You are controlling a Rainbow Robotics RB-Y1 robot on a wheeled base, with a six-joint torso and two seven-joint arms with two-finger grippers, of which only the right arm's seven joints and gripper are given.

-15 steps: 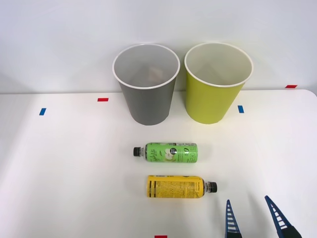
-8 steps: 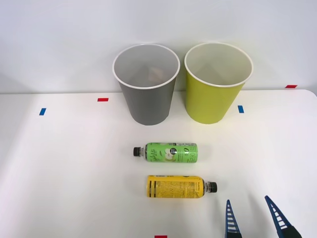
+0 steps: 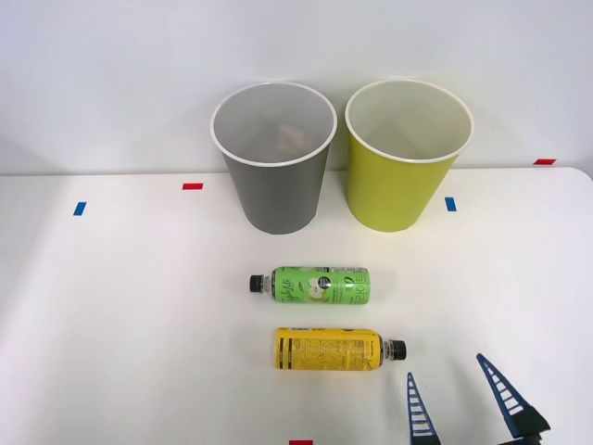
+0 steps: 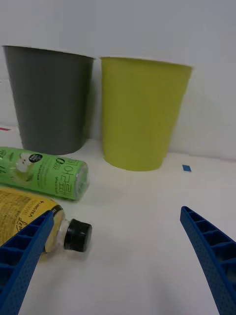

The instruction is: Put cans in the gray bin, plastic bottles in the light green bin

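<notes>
So not much is done yet, as far as I can tell. Both plastic bottles are lying on their sides on the white tabletop (image 3: 111, 315): the green-label bottle (image 3: 318, 285) sits nearer the bins, cap pointing to the robot's left, and the yellow-label bottle (image 3: 334, 349) is just in front of it, cap pointing right. Neither is in the light green bin (image 3: 405, 158), which stands upright at the back beside the gray bin (image 3: 274, 159). There's something small and pale down inside the gray one, can't tell what.

The right hand (image 3: 454, 399) is wide open, holding nothing, sitting low just to the right of the yellow bottle's cap (image 4: 78, 235).

My read: 2 bottles left to go, and the yellow one looks like the first pick.
</notes>
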